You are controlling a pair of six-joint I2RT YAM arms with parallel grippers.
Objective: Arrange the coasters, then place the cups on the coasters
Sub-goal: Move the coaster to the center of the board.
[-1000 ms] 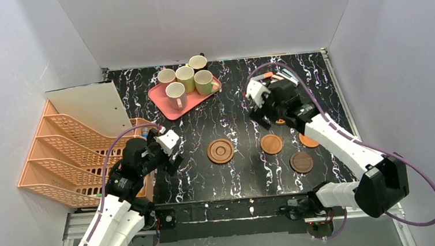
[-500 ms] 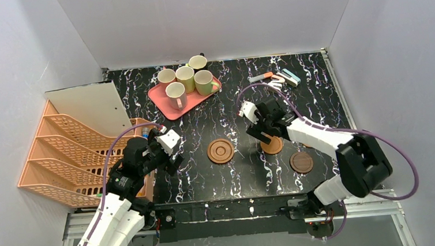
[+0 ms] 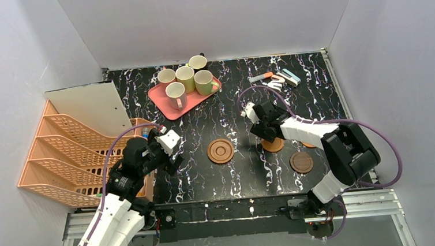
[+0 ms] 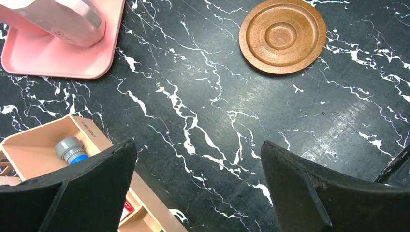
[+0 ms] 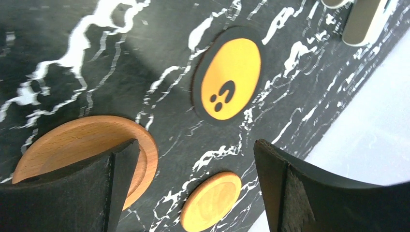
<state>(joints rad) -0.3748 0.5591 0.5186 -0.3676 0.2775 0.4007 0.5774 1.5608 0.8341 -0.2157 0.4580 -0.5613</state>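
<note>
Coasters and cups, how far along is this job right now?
Early. Done: nothing clearly; the coasters lie loosely spread, not in a neat row. In hand: the right gripper, jaws open and empty, is over a light wooden coaster; the left gripper is open, holding nothing. Left: all the cups are grouped at the pink tray, none on a coaster.

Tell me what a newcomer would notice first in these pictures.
Five mugs huddle at a pink tray at the far side of the black marbled table. Nearer, brown coasters lie scattered, and the open right gripper hangs partly over a wooden coaster. A stack of orange mesh trays fills the left edge.
</note>
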